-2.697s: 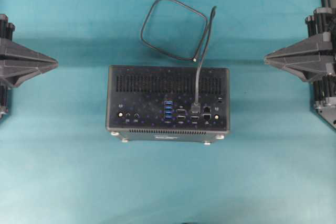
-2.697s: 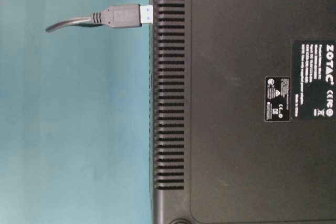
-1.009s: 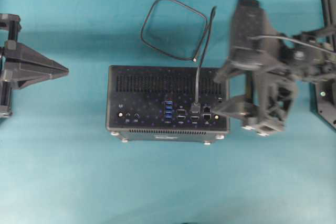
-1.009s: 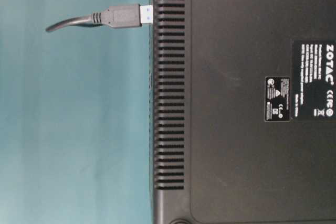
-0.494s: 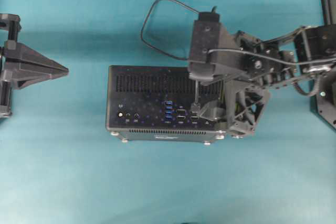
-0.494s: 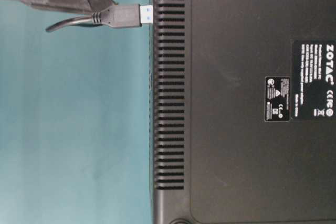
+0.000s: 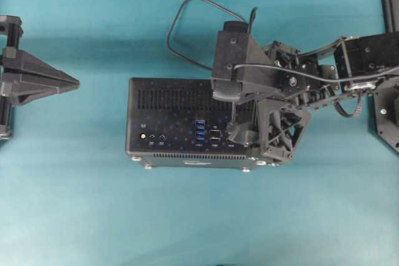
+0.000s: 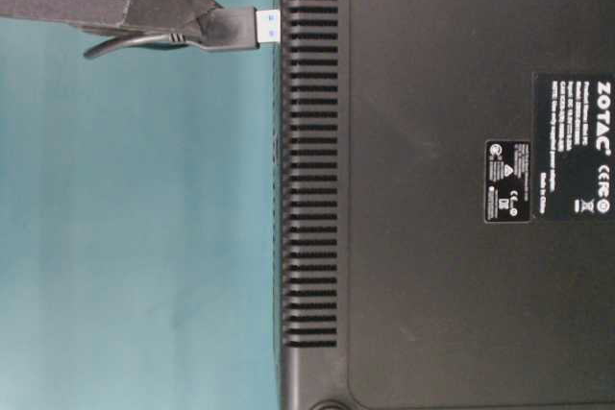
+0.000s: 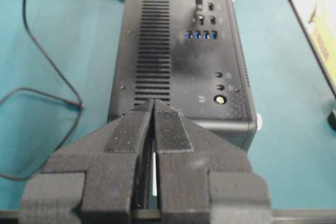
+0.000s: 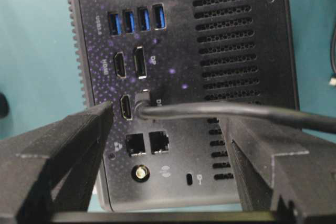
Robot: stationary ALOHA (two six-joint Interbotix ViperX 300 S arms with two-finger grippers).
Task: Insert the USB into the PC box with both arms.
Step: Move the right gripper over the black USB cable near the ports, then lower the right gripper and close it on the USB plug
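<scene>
- Lay port-face up on the teal cloth: computer box [image 7: 199,123], sockets reachable from above.
- Stood upright in a socket beside the blue ports [image 10: 136,20]: cable plug [image 8: 229,29], apparently only partly seated.
- Hung spread wide over the plug: right gripper [image 10: 165,129], cable [image 10: 236,113] passing between the fingers, nothing visibly clamped.
- Rested pinched together and empty, well left of the box: left gripper [image 9: 153,124], likely waiting to brace.

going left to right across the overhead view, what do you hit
left gripper → computer box → blue ports → cable plug → right gripper, set around the plug → base of the right arm
</scene>
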